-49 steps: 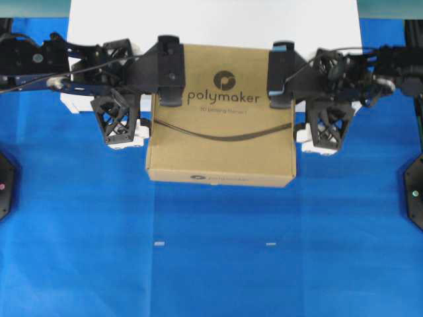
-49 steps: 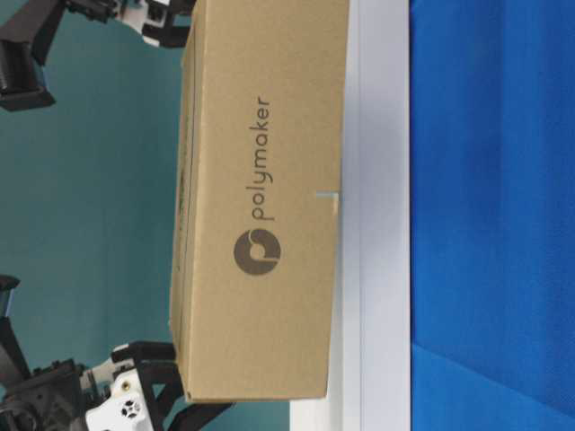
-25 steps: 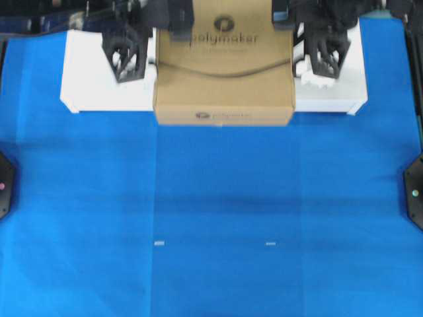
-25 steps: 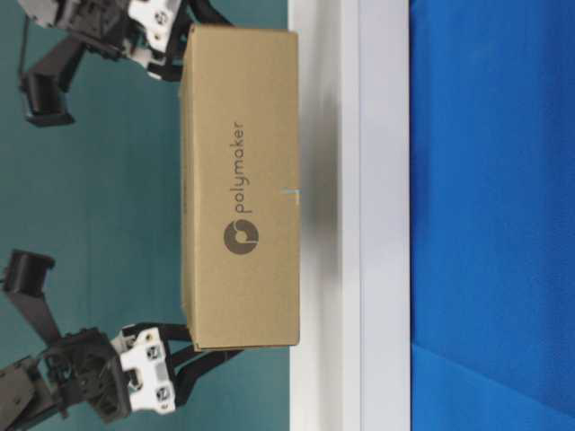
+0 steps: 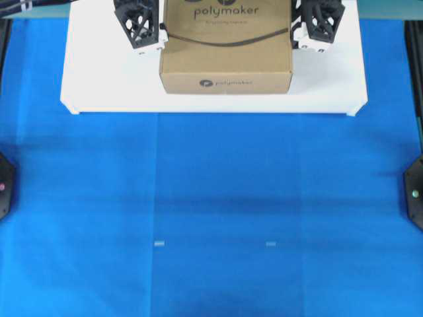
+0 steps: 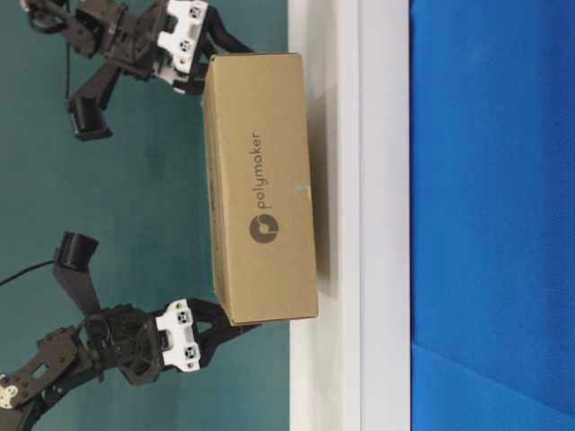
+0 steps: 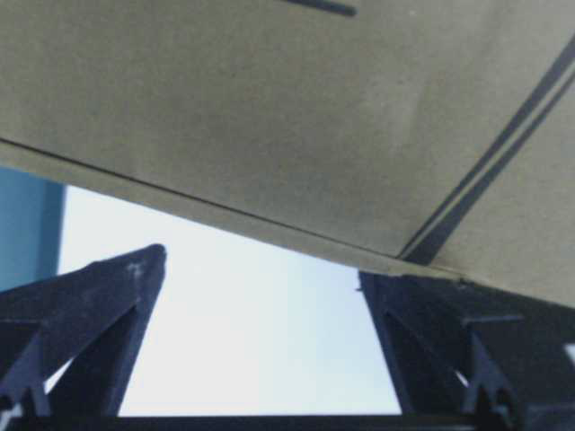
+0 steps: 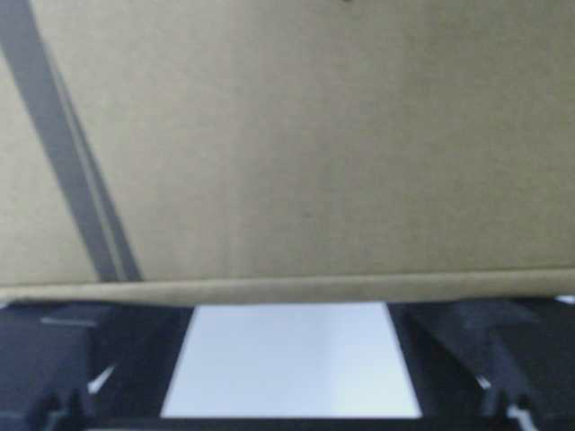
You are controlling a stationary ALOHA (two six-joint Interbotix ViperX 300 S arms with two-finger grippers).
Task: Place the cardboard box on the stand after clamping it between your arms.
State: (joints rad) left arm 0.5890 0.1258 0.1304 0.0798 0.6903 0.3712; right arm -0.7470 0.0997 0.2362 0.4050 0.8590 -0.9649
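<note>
Box (image 5: 226, 49) squeezed between both arms over the stand (image 5: 99, 86) — still tilted off it. Left pincer (image 5: 141, 26) and right pincer (image 5: 316, 25) wide; their outer faces press the sides, no pinch.

matt brown cardboard box (image 5: 226, 46); smooth white stand (image 5: 99, 79).
</note>
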